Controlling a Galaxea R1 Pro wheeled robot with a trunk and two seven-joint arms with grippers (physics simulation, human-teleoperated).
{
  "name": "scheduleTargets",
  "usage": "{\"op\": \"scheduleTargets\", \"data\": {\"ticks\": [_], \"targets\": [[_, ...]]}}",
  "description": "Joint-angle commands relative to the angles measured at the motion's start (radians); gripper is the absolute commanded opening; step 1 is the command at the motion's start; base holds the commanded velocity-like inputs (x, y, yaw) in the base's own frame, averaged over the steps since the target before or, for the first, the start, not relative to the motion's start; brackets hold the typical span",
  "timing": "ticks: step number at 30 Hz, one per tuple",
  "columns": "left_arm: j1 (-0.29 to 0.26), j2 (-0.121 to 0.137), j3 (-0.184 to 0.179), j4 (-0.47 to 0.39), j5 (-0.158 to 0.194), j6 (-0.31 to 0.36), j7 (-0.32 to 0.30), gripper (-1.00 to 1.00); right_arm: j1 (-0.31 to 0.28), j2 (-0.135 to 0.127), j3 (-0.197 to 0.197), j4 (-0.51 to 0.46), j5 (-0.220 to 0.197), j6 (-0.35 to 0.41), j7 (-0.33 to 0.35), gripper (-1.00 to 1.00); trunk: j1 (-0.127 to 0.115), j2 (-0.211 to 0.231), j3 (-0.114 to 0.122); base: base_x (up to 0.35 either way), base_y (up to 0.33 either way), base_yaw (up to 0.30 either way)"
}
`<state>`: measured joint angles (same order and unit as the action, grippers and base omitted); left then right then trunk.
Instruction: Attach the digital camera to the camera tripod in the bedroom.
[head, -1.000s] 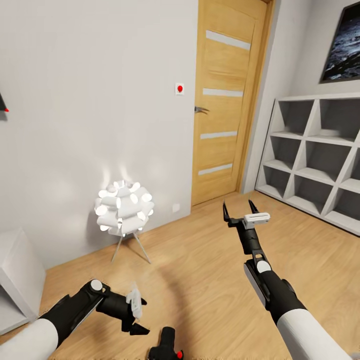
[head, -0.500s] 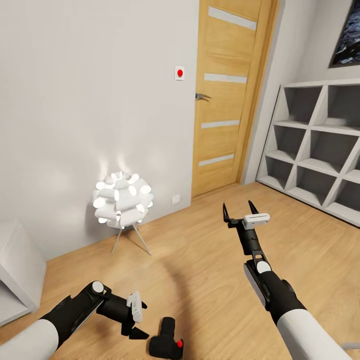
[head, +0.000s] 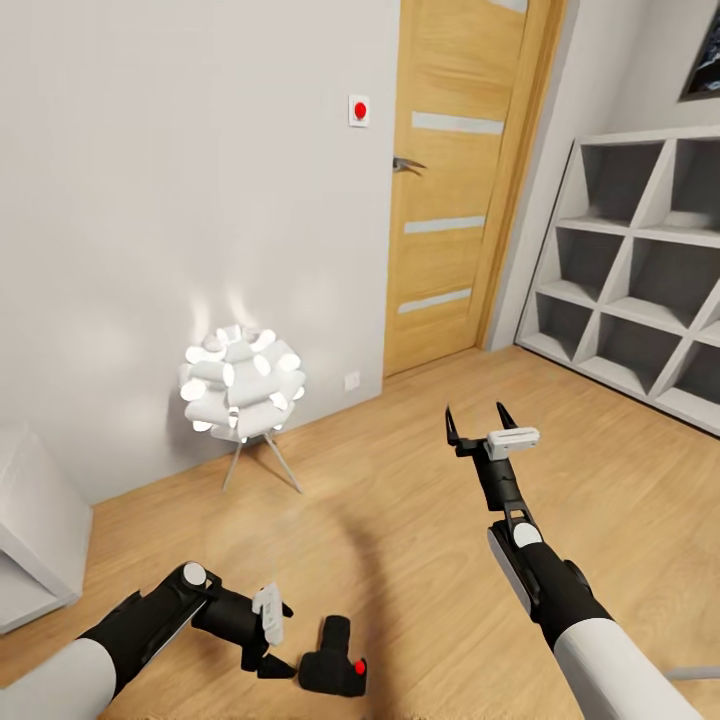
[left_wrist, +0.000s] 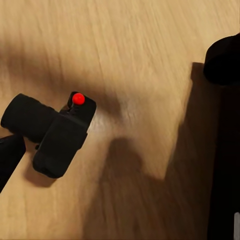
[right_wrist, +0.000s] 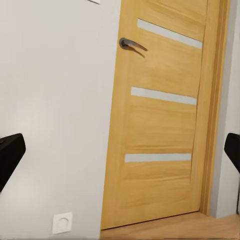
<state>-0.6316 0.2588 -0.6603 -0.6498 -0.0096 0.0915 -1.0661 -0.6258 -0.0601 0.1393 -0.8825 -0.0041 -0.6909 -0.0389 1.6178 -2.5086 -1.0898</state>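
A: Left pincer (head: 283, 640) low over the wood plank floor (head: 420, 520), its jaws spread with nothing between them. The digital camera (head: 333, 664) lies on the floor just beside its fingertips; whether they touch, I can't tell.

B: Camera's attitude?

A: On its side on the boards, stubby lens pointing away from the robot in the head view, red button (head: 359, 666) showing on the body. In the left wrist view the camera (left_wrist: 52, 132) sits next to one black fingertip (left_wrist: 10, 155), button (left_wrist: 78, 99) bright, a dark shadow across the planks beside it.

B: Right pincer?

A: Right pincer (head: 480, 420) raised in front of the robot, jaws wide apart, empty, well apart from the camera. In the right wrist view both fingertips (right_wrist: 10, 155) frame the oak door (right_wrist: 160, 115) with its frosted strips and lever handle (right_wrist: 131, 44).

B: Surroundings?

A: Bedroom. Light grey wall (head: 180, 200), door (head: 455, 190) at centre, a wall switch with a red dot (head: 359, 110) beside it. A glowing white floor lamp (head: 240, 385) on thin legs stands by the wall. White cube shelves (head: 640, 260) at the right. White socket (right_wrist: 62, 222) low on the wall near the door.
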Motion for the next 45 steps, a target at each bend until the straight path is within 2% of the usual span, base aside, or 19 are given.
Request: {"op": "scheduleTargets", "data": {"ticks": [1, 7, 12, 18, 41, 45], "targets": [[-0.001, 0.001, -0.001, -0.002, 0.0, 0.009, -0.002, 1.0, -0.001, -0.001, 0.003, 0.0, -0.001, -0.002, -0.004, 1.0, 0.0, -0.001, -0.005, 0.0, 0.0, 0.0], [-0.001, 0.002, 0.001, 0.0, 0.001, -0.009, 0.022, 1.0, -0.001, -0.001, 0.003, 0.0, -0.001, -0.002, -0.004, 1.0, 0.003, -0.002, -0.028, 0.0, 0.0, 0.0], [0.0, 0.003, 0.001, 0.001, 0.001, -0.034, 0.126, 1.0, 0.0, -0.001, 0.003, 0.0, -0.001, -0.002, -0.004, 1.0, 0.005, -0.003, -0.047, 0.0, 0.0, 0.0], [-0.001, 0.005, 0.002, 0.0, 0.001, -0.04, 0.176, 1.0, -0.001, -0.001, 0.003, 0.007, -0.001, -0.002, -0.004, 1.0, 0.008, -0.005, -0.071, 0.0, 0.0, 0.0], [0.0, 0.01, -0.002, -0.01, 0.001, -0.057, 0.187, 1.0, -0.001, 0.0, 0.004, 0.024, -0.001, -0.002, -0.004, 1.0, 0.018, -0.01, -0.16, 0.0, 0.0, 0.0], [0.0, 0.016, -0.002, -0.058, 0.0, -0.075, 0.185, 1.0, -0.001, 0.0, 0.004, 0.031, -0.001, -0.002, -0.004, 1.0, 0.02, -0.011, -0.175, 0.0, 0.0, 0.0]]}}
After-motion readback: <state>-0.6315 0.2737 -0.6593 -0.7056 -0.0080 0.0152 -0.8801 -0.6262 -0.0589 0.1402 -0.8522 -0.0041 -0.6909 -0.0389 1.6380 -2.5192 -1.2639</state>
